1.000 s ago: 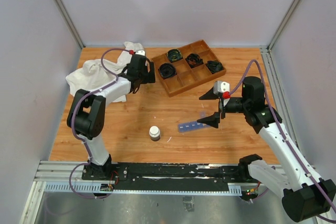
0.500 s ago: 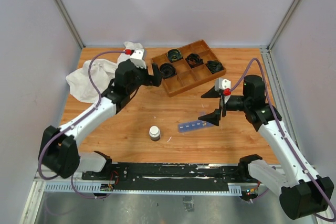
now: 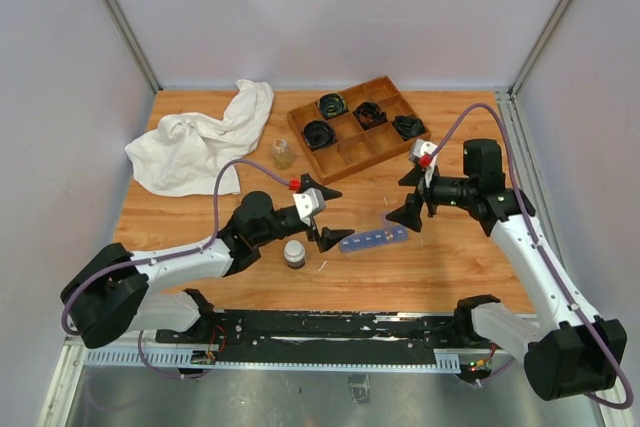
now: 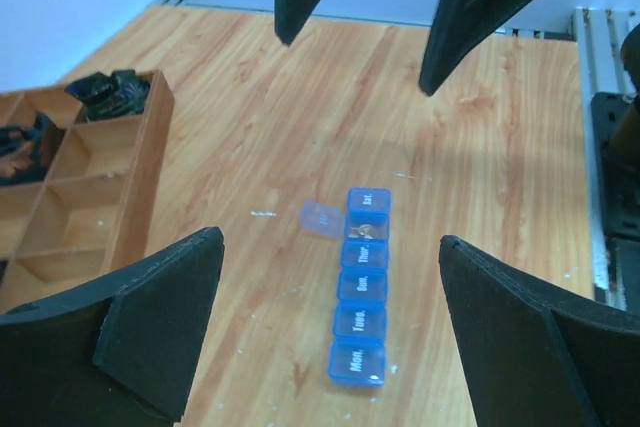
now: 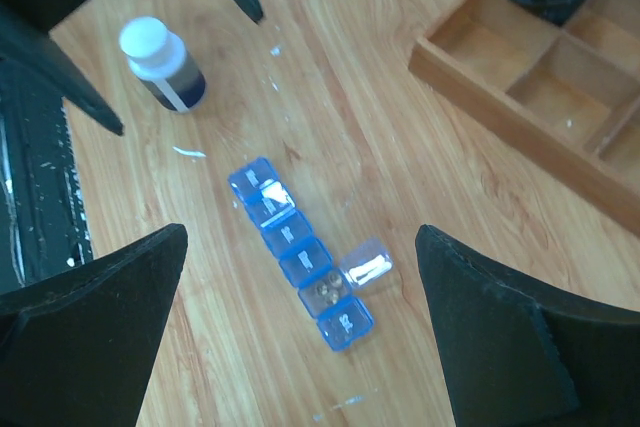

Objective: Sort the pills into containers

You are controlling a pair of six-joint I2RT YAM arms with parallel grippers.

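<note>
The containers point(image 3: 373, 239), one blue strip lying crosswise on the tabletop point(image 3: 450, 267), were flanked by the left tool point(image 3: 338, 219) at its left end and the right tool point(image 3: 405, 199) by its right end, both spread wide and empty

**Obstacles, mid-bench point(image 3: 170, 217):**
- Blue pill-organizer strip point(image 3: 373, 239), lying flat, with one lid point(image 4: 320, 217) flapped open toward the far side.
- Left gripper point(image 3: 336, 218), jaws wide, just beside the strip's left end.
- Right gripper point(image 3: 407, 198), jaws wide, over the strip's right end. The two grippers face each other with only a narrow gap between them.
- Bottle with white cap point(image 3: 294, 252), upright, left of the strip and near the left gripper.

**Obstacles, far side:**
- Wooden tray point(image 3: 352, 152).
- Small jar point(image 3: 282, 154), just left of the tray.
- White cloth point(image 3: 190, 147), bunched at the far left.

**Free room:**
- Bare wood between the strip and the tray.
- Bare wood between the strip and the near rail point(image 3: 330, 325).
- The far right corner beside the tray.
</note>
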